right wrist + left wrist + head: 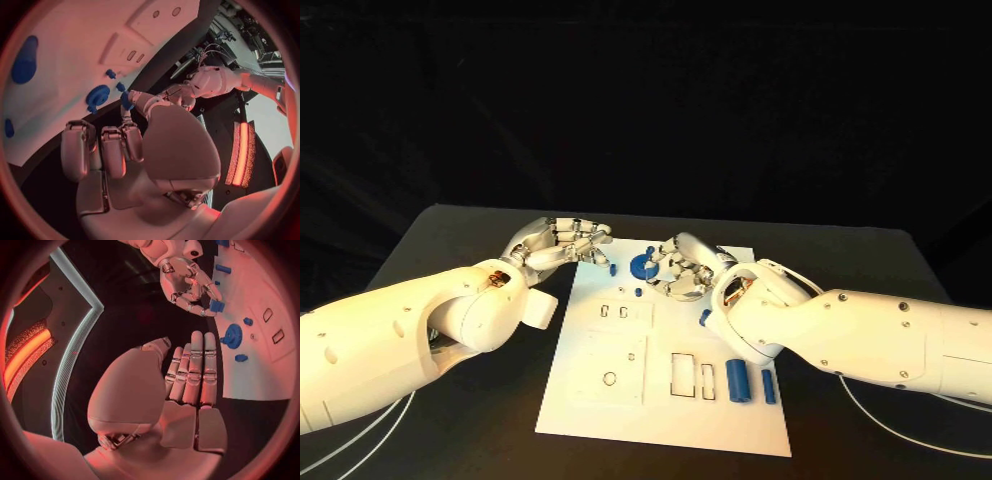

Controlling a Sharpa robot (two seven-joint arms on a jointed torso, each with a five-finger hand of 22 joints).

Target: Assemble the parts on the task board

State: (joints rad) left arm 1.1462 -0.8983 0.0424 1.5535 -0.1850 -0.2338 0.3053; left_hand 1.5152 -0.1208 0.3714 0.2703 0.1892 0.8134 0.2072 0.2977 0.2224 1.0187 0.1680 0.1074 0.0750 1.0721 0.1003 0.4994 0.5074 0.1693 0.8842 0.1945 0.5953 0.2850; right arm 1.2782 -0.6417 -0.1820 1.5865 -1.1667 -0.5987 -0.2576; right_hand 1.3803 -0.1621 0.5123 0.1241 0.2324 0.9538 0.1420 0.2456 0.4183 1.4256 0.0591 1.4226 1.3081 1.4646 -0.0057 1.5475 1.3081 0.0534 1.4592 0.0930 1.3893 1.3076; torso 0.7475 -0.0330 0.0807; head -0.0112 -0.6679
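Observation:
The white task board lies in the middle of the table. A blue gear-like part sits near its far edge, with small blue pieces beside it. My right hand hovers just right of the gear and pinches a small blue part between thumb and finger. My left hand is off the board's far left corner with its fingers stretched out side by side, holding nothing.
Two long blue parts lie at the board's near right. Rectangular slots and a round recess mark the board's near half. Another small blue piece stands left of the gear. Black table surrounds the board.

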